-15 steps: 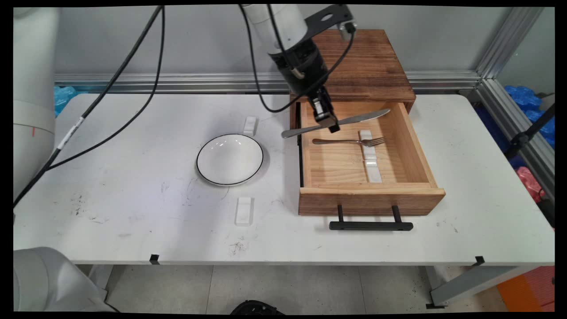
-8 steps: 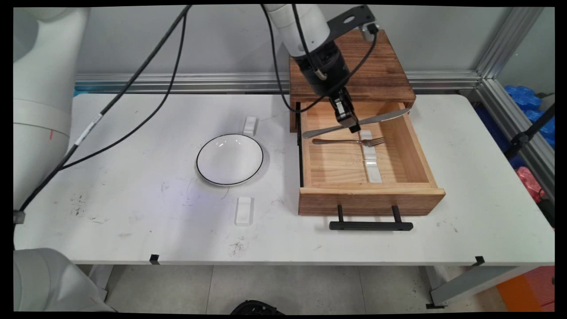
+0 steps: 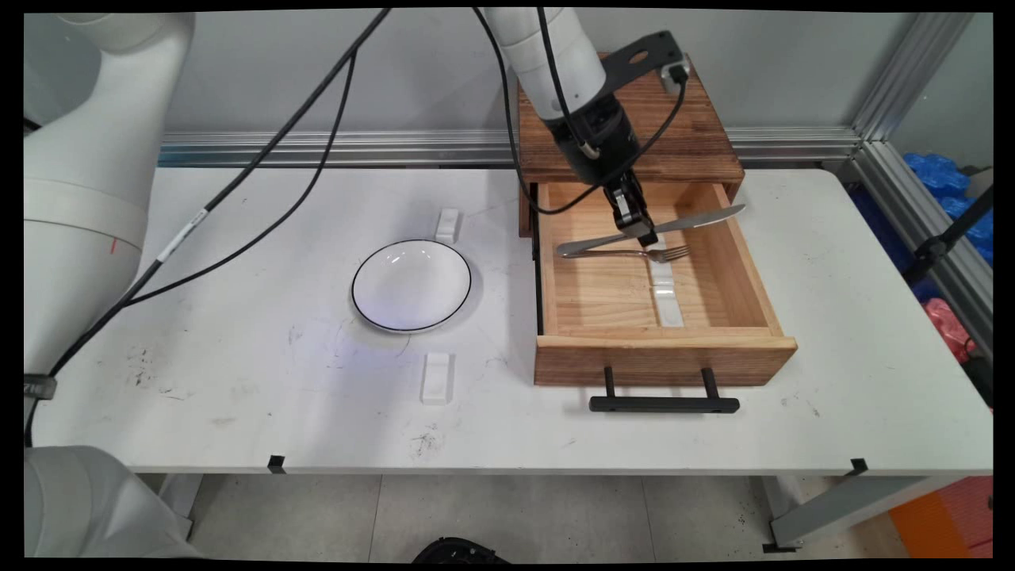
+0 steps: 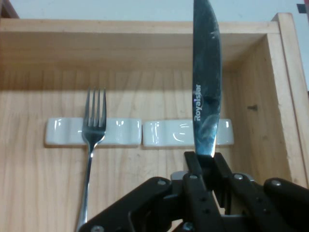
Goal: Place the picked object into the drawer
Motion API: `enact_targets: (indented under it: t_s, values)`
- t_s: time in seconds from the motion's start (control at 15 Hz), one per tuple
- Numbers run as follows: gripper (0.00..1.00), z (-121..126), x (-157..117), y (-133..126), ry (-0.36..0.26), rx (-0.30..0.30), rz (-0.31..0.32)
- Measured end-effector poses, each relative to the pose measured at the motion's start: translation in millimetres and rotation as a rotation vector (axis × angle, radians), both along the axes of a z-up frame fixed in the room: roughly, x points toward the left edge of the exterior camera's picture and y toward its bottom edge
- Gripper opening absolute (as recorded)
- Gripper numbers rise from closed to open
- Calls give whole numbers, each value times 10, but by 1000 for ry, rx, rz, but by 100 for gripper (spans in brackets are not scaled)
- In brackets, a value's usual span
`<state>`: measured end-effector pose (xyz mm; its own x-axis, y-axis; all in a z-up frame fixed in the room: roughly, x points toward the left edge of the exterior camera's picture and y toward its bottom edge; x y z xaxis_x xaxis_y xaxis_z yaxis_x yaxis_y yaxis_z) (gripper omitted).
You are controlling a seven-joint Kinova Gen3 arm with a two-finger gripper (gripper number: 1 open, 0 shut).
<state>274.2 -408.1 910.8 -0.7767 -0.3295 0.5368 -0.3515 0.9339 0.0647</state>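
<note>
A silver table knife [image 3: 652,231] is clamped between the closed fingers of the black two-finger gripper [image 3: 644,232] and is held above the open light-wood drawer [image 3: 753,270]. Compared with a second ago, the knife has been carried rightward from over the drawer's left wall to where its tip reaches over the right wall, and appears lower. In the hand view the blade [image 4: 206,87] is seen over the nearer of two white ceramic cutlery rests [image 4: 187,133]. A silver fork [image 3: 626,254] is laid inside the drawer, its tines on the other rest [image 4: 92,132]. A white black-rimmed bowl [image 3: 411,285] is left on the white table [image 3: 238,381], left of the drawer.
</note>
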Motion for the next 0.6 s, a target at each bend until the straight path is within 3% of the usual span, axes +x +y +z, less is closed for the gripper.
enact_targets:
  t_s: [0.6]
  values:
    - [0,-297,-144,-67,5,0,-11]
